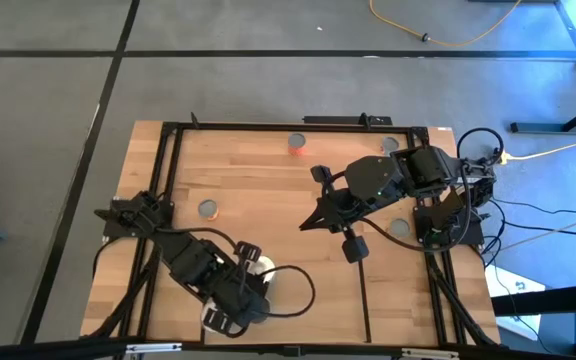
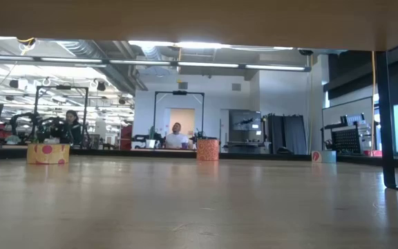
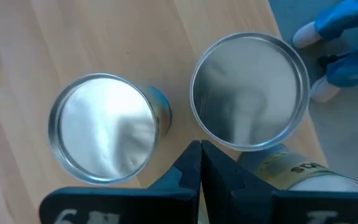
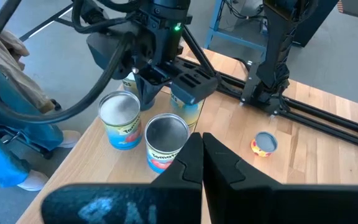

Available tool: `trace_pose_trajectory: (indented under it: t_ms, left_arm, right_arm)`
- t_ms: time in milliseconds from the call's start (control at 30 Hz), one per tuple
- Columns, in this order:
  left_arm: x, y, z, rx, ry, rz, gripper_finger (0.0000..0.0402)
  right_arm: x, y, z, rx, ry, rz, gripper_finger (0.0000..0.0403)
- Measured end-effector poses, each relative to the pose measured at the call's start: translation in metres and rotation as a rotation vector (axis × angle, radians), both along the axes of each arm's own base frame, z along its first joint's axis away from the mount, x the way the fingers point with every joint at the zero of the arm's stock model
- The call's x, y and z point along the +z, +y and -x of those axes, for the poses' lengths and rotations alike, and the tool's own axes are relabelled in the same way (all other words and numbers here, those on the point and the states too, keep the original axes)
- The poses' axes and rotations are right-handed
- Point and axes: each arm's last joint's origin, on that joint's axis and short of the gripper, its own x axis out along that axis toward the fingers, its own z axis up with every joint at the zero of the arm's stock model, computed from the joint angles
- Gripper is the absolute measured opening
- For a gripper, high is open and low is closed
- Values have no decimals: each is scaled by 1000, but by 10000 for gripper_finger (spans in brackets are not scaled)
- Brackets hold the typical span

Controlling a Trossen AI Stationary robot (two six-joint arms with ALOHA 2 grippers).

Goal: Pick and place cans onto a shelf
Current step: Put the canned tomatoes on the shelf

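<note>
Metal cans (image 3: 102,137), two under closed left claw (image 3: 200,163); right claw (image 4: 202,155) closed.

left claw (image 3: 200,163) closed | above two cans (image 3: 104,137) (image 3: 250,99) | wood tabletop (image 3: 166,43)

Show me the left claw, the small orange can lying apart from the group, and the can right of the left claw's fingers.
left claw (image 4: 156,85), right wrist view, between its fingertips.
small orange can (image 4: 264,144), right wrist view, grey top.
can beside the fingers (image 3: 249,99), left wrist view, middle of its metal lid.
</note>
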Motion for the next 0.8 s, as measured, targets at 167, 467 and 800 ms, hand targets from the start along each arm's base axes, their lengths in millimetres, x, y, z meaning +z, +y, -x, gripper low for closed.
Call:
trace_pose_trajectory:
  t_ms: [167, 467, 800]
  left_arm:
    - [-3, -1, -2, -5, 20, 11, 0]
    - [-7, -3, -5, -3, 26, 2, 0]
    - [-7, -3, -5, 4, 31, 11, 0]
  right_arm:
    - [0, 0, 0, 7, 1, -4, 0]
    - [0, 0, 0, 7, 1, -4, 0]
    - [0, 0, 0, 8, 1, -4, 0]
